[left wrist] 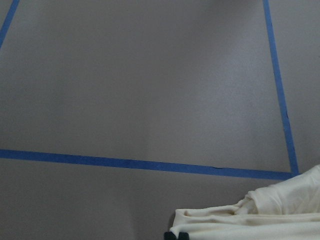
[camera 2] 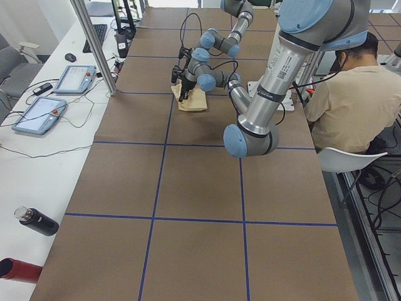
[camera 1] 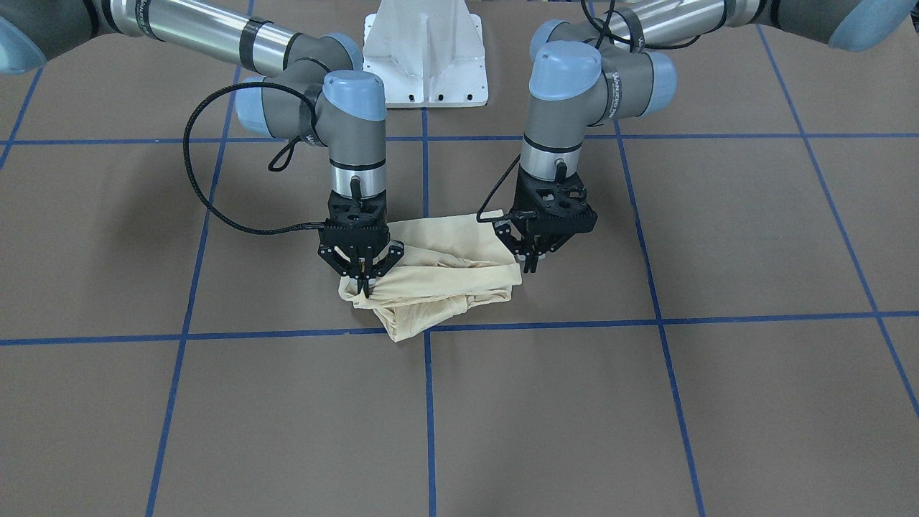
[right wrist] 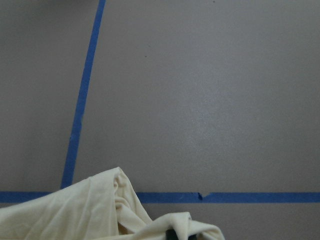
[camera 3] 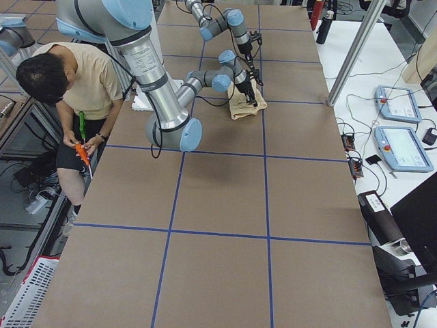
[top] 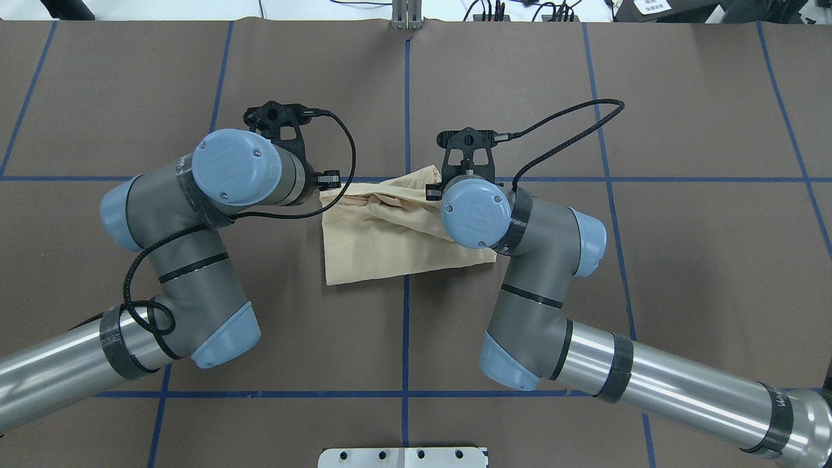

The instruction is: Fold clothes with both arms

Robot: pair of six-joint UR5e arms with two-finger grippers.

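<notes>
The clothes are one pale cream-yellow shirt [camera 1: 438,276], bunched into a folded bundle near the table's middle, also seen from overhead [top: 383,237]. My right gripper [camera 1: 366,281] slants down at the bundle's end on the front-facing view's left, fingers pinched shut on the cloth. My left gripper [camera 1: 532,263] points down at the opposite end, shut just above the shirt's edge. Overhead, both arms partly hide their grippers under the wrists. The left wrist view shows cloth [left wrist: 260,215] at the bottom right; the right wrist view shows cloth [right wrist: 100,212] at the bottom left. No print or tag shows.
The brown table cover carries a grid of blue tape lines [camera 1: 428,402]. The white pedestal base [camera 1: 425,57] stands behind the shirt. A person [camera 2: 351,100] sits beside the table. Teach pendants [camera 2: 75,78] and a dark bottle [camera 2: 37,221] lie on the side table.
</notes>
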